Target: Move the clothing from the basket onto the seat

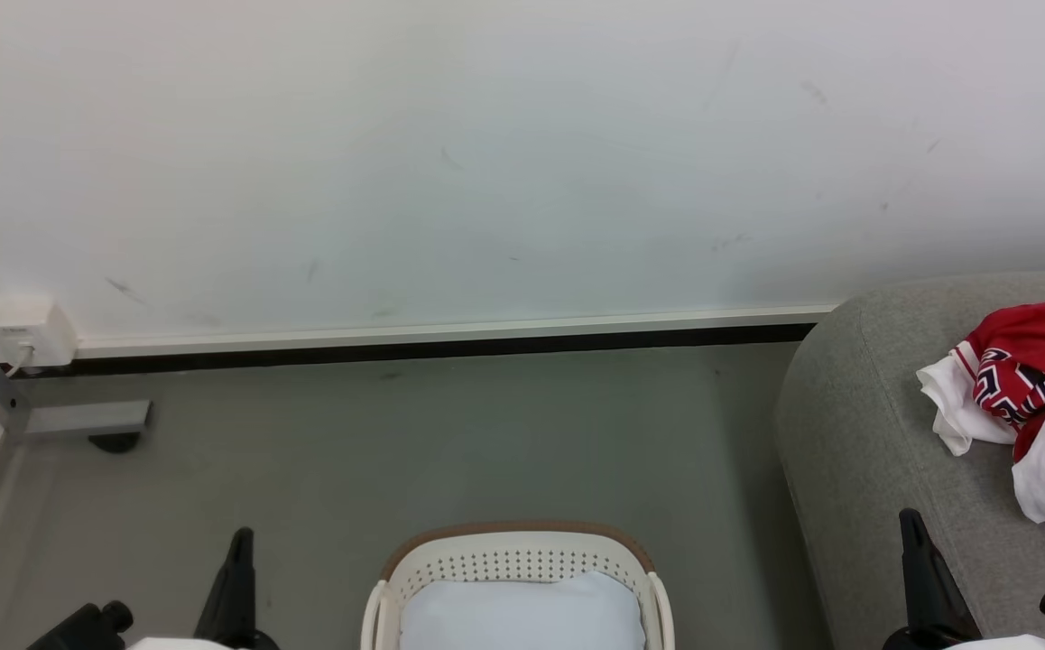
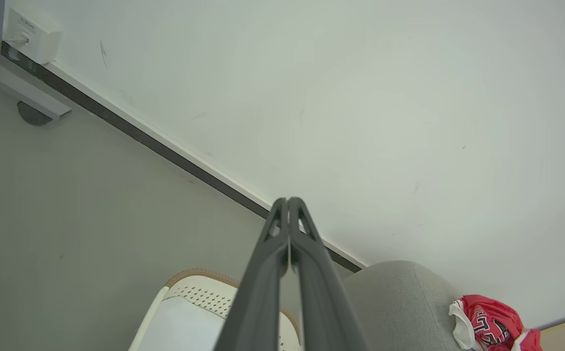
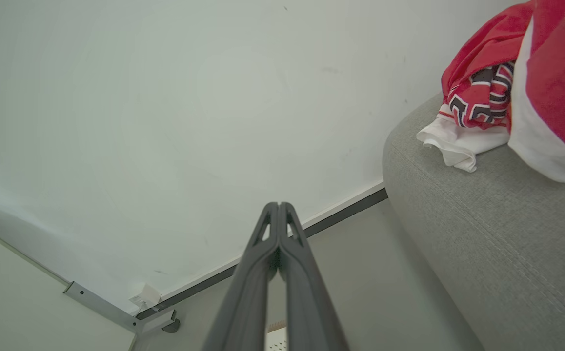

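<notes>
Both closed and empty, left tool [image 2: 288, 200], right tool [image 3: 278, 204], red clothing [image 1: 1041, 357] on seat [image 1: 865, 442], block lettering [image 3: 480, 100] unreadable

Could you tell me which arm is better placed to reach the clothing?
Likely right: right end effector is beside the seat bearing the clothing; left end effector is beyond the basket.

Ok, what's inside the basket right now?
Inside the basket lies a white padded liner, with no clothes on the part that shows. The basket's near end runs off the picture, so that part is unseen. The red clothing lies on the sofa.
</notes>
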